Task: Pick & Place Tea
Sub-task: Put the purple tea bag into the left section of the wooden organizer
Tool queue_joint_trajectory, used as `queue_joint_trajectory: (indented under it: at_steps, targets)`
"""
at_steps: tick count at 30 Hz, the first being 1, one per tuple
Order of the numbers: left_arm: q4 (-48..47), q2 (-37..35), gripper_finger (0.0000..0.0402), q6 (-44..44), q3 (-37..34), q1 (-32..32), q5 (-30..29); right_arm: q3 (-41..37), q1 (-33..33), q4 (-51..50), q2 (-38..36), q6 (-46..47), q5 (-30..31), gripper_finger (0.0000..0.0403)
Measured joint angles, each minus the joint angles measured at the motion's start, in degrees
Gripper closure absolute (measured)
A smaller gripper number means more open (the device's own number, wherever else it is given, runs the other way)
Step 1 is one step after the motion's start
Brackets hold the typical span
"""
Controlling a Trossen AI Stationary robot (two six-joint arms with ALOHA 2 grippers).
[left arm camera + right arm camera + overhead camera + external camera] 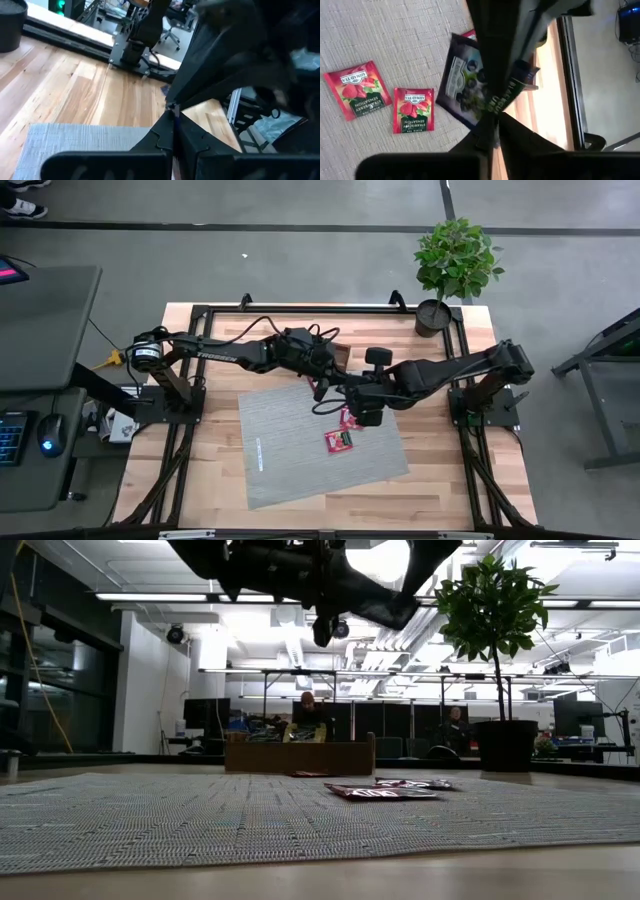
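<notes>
A black tea sachet [462, 85] with a blueberry picture hangs in the air over the grey mat [290, 440]. My left gripper [322, 387] and my right gripper [345, 395] meet at it tip to tip, both shut. Two red strawberry sachets [357, 87] [413, 109] lie flat on the mat below, and a third red corner [469, 35] shows behind the black one. The wooden tray [338, 350] stands at the mat's far side, mostly hidden under the arms. My left gripper comes nearly level from the table's left, its shut fingers [520, 30] lying over the black sachet's edge with green lettering [512, 92]. The right gripper's body hides the contact in the left wrist view, so which part it has cannot be told. My right gripper pinches the black sachet's edge [481, 107] between its two fingers [470, 142], slanting down from the table's right. The sachet stands out beyond the fingertips, tilted, lifted clear of the mat.
A potted plant [455, 265] stands at the table's far right corner. The black frame rails [190, 380] run along the table's sides. Bare wood lies around the mat, least of it at the near edge.
</notes>
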Motion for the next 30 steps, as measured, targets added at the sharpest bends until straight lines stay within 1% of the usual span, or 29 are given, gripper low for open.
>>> queue_joint_trajectory:
  at_steps: [4,7,12,15,19,21,25,27,30]
  targets:
    - [-1.71,0.02,0.0401,1.26,0.00,0.02,-0.95,0.05,-0.07,-1.83,-1.10,2.87,0.77,0.0352]
    - [-4.32,0.00,0.0401,3.26,0.00,0.08,-2.03,0.07,-0.54,-5.32,-2.75,6.30,0.74,0.0321]
    - [-7.28,0.00,0.0401,7.36,-0.16,2.17,-2.08,0.07,-0.72,-10.62,-6.63,13.18,0.83,0.0278]
    - [-6.42,-0.13,0.0402,8.89,-2.07,4.44,-2.06,-0.02,0.01,-12.72,-8.59,17.61,0.62,0.0263]
    - [-4.88,-2.40,0.0401,9.04,-7.62,8.53,-1.90,-2.80,1.99,-12.65,-11.54,22.46,0.63,0.0256]
    - [-0.29,-3.64,0.0401,9.43,-11.76,10.75,-0.88,-5.92,3.17,-11.68,-13.21,25.05,0.48,0.0257]
    - [13.64,-4.82,0.0401,7.88,-20.20,15.55,0.34,-13.03,5.83,-8.75,-16.00,30.83,-0.15,0.0257]
    - [20.28,-5.18,0.0401,7.13,-23.58,18.10,1.48,-16.42,6.96,-6.65,-17.21,33.56,-1.64,0.0256]
    - [25.84,-5.20,0.0401,6.94,-27.09,21.87,4.78,-20.69,8.21,-2.39,-18.27,36.53,-4.23,0.0256]
